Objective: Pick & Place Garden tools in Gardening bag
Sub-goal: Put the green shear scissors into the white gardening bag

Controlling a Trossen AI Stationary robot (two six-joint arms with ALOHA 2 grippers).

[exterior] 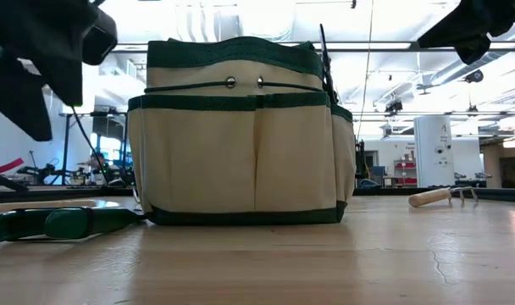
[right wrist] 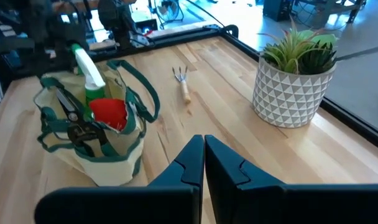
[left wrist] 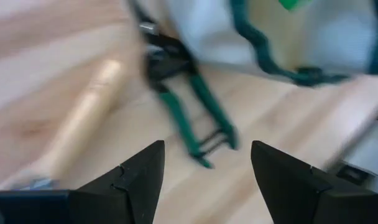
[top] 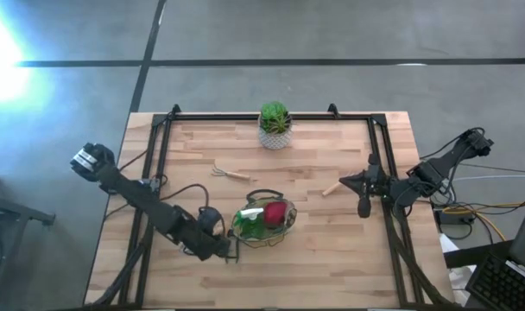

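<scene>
The beige gardening bag with green trim [top: 264,223] stands on the table and holds a green spray bottle [right wrist: 89,78], a red item [right wrist: 108,113] and dark shears [right wrist: 77,127]. Green-handled pruning shears [left wrist: 189,115] lie flat on the table beside the bag, also in the low view [exterior: 54,223]. My left gripper [left wrist: 207,168] is open just short of the shears' handle ends, at the bag's near left [top: 235,252]. A wooden handle [left wrist: 83,118] lies beside the shears. The small rake [top: 230,174] lies flat farther back. My right gripper [right wrist: 203,155] is shut and empty, right of the bag [top: 344,183].
A green plant in a white patterned pot [top: 275,126] stands at the table's far edge. A short wooden piece [top: 332,187] lies on the table by my right gripper's tips. A dark frame [top: 379,155] runs along the table's sides. Bare wood lies between bag and rake.
</scene>
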